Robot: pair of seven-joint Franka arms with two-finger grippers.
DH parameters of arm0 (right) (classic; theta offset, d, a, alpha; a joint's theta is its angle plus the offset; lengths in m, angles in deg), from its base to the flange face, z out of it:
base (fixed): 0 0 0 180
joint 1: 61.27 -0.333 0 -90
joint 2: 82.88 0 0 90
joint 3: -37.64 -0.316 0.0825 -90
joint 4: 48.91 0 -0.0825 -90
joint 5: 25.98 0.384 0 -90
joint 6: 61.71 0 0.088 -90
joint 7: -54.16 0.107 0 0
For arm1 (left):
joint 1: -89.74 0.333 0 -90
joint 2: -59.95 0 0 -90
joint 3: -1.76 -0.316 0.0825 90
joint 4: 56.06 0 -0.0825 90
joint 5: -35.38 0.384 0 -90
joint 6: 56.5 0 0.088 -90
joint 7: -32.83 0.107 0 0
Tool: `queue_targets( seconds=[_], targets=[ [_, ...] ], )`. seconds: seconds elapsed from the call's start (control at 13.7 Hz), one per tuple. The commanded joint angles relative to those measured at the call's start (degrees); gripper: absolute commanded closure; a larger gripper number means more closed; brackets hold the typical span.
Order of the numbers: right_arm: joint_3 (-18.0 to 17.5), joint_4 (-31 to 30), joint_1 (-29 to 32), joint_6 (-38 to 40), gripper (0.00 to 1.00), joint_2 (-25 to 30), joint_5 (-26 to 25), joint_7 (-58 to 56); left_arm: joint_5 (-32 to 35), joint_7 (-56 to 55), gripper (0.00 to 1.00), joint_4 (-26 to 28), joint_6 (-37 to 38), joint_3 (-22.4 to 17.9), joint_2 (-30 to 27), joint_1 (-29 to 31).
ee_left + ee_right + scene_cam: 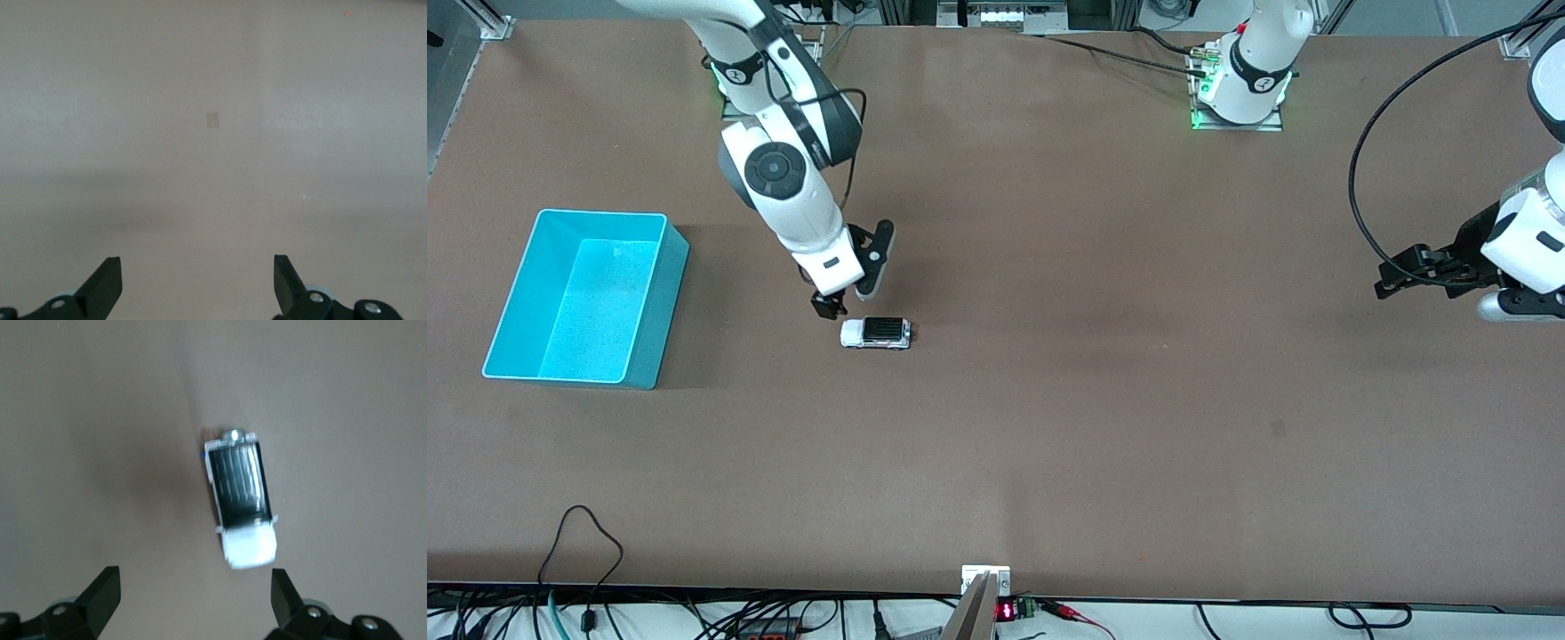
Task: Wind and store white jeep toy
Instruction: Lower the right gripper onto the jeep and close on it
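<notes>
**Jeep just off the right gripper, long axis along the table's length**

Nearest the front camera: one small boxy white jeep toy (876,332) with black roof panel and dark wheels, upright on the bare brown table (1049,427), long axis running between the two arms' ends of the table. Just beside it and slightly farther back: right gripper (829,305), low over the table, fingers spread wide and empty; in the right wrist view, toy (239,501) ahead of the fingertips (102,590), not yet between them, its length running away from the gripper. One empty turquoise plastic bin (503,313), well apart toward the right arm's end. Left gripper (1387,283) waiting above the left arm's end, fingers apart, holding nothing. Nearer arm by far: the right. Count: one toy, one bin, two grippers.
</notes>
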Motion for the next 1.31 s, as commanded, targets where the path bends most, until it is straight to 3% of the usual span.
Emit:
queue_targets(
  seconds=[0.0, 0.8, 0.95, 1.02, 1.24],
  targets=[
    [0.1, 3.2, -0.6, -1.4, 0.00, -4.5, -0.6, -5.7, -1.0, -0.7, 0.00, -0.2, 2.4, 0.7, -1.9, 1.1],
    [0.5, 10.3, -0.7, -6.1, 0.01, -15.0, -2.0, -9.1, -0.5, -1.1, 0.00, 5.9, 2.9, 0.8, -8.3, 1.1],
    [0.6, 10.7, -0.7, -6.7, 0.15, -16.0, -2.2, -9.1, -0.6, -1.8, 0.00, 5.9, 2.8, 1.1, -8.5, 1.1],
    [0.6, 10.7, -0.6, -6.8, 0.29, -16.0, -2.2, -9.1, -0.6, -1.5, 0.00, 6.0, 3.1, 1.1, -8.6, 1.1],
    [0.9, 10.7, -0.7, -6.8, 0.83, -16.0, -2.2, -8.8, -0.6, -1.2, 0.00, 4.4, 3.1, 1.2, -7.1, 0.9]
  ],
)
